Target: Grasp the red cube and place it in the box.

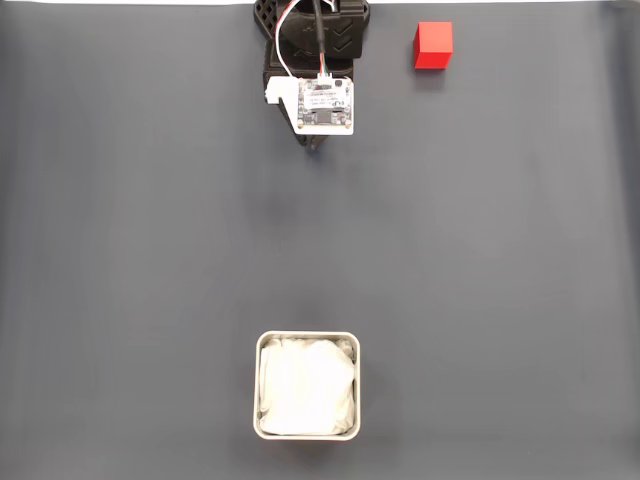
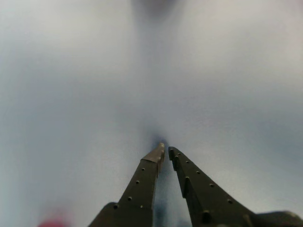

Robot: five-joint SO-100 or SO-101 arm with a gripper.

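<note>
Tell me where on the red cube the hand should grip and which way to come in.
Grip the red cube across two opposite flat side faces, coming down from above. In the fixed view it sits flat on the grey mat, edges roughly square to the picture, with open space all round. The hand looks nearly shut in the wrist view, so it probably must open first.

Lab-like bench (plain grey mat (image 1: pixel 150 250))

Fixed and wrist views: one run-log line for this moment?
gripper: shut, empty, near table | red cube: on mat, right of arm in fixed view, ungrasped | box: holds padding only
</note>
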